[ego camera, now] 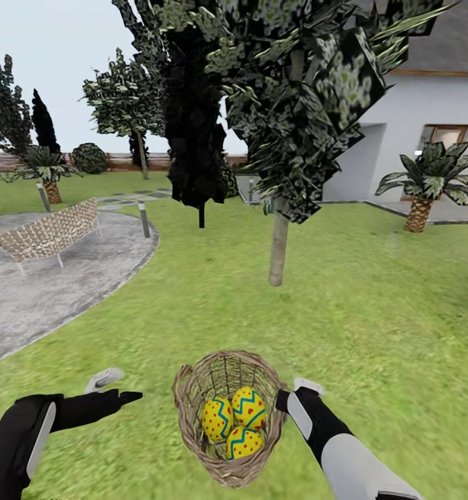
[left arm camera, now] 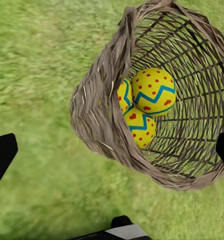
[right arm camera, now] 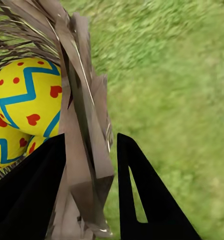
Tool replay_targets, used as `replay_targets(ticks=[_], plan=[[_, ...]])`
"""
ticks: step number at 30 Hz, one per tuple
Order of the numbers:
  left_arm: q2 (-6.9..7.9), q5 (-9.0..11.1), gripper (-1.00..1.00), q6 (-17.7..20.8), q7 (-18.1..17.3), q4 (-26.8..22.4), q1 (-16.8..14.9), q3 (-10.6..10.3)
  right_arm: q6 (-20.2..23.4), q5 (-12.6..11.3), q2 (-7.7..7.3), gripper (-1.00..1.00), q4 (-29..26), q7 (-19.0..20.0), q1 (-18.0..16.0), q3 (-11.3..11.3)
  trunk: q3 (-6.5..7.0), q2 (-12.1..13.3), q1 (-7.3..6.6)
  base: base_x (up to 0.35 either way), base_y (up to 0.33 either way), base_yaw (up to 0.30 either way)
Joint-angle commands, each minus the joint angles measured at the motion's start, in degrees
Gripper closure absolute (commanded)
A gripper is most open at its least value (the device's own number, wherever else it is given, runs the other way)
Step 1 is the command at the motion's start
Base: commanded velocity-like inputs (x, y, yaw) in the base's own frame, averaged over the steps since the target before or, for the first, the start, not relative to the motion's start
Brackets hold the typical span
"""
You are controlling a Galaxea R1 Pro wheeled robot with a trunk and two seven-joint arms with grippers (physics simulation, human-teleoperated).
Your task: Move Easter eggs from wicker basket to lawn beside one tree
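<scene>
right jaws (right arm camera: 89, 170) astride braided rim of tan woven wicker basket (ego camera: 192, 417) | left jaws (ego camera: 116, 389) spread, empty | three yellow zigzag-banded Easter eggs (ego camera: 234, 420) inside | mottled green lawn (ego camera: 373, 319)

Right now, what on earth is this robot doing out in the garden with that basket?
It is holding the wicker basket over the lawn. All three Easter eggs sit inside. The right gripper straddles the rim, one finger inside and one outside. The left gripper hangs open beside it, holding nothing. A grey-trunked tree stands just beyond.
</scene>
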Motion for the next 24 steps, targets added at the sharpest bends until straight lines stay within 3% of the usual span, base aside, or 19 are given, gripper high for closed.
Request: replay_targets(ticks=[1,10,24], plan=[[-0.02,-0.2,-1.00,0.4,-0.3,0.0,-0.1,0.1,0.0,-0.9,0.04,1.00,-0.2,-0.3,0.0,-0.2,-0.13,-0.1,0.06,0.226,0.235,0.240],[-0.03,-0.2,-1.00,0.4,-0.3,0.0,-0.1,0.1,0.0,-0.8,0.04,1.00,-0.2,-0.3,0.0,-0.2,-0.13,-0.1,0.06,0.226,0.235,0.191],[-0.03,-0.2,-1.00,0.4,-0.3,0.0,-0.1,0.1,0.0,-0.9,0.04,1.00,-0.2,-0.3,-0.1,-0.2,-0.13,-0.1,0.06,0.232,0.235,0.004]])
